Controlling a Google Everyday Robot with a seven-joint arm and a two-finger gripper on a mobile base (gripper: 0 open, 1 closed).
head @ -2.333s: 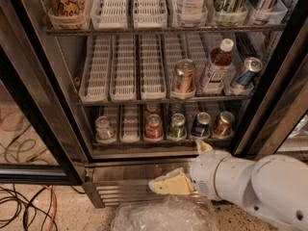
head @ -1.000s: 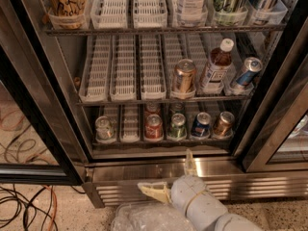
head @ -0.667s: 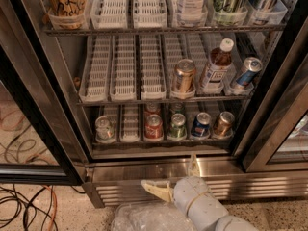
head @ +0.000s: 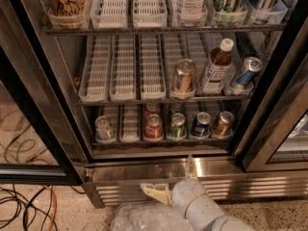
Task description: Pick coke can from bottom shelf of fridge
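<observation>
The fridge (head: pixel 57 95) stands open in front of me. On its bottom shelf (head: pixel 159 141) a row of short cans stands. The red coke can (head: pixel 153 127) with a silver top is in the middle of the row, between an empty white lane and a green can (head: pixel 176 126). A second red can shows behind it. My gripper (head: pixel 173 181) is low, in front of the steel base grille (head: pixel 144 189), below the shelf and slightly right of the coke can. Its two cream fingers are spread wide apart and hold nothing.
A silver can (head: pixel 104 129), a blue can (head: pixel 200 125) and a bronze can (head: pixel 222 124) share the bottom shelf. The rack above holds a gold can (head: pixel 183 77), a brown bottle (head: pixel 216 64) and a blue can (head: pixel 245 72). Cables (head: pixel 24 208) lie on the floor at left. A clear plastic bag (head: pixel 144 218) lies below the gripper.
The arm swung from the right side to low centre before the grille. Over the last second the gripper moved down away from the bottom shelf, fingers still spread.
</observation>
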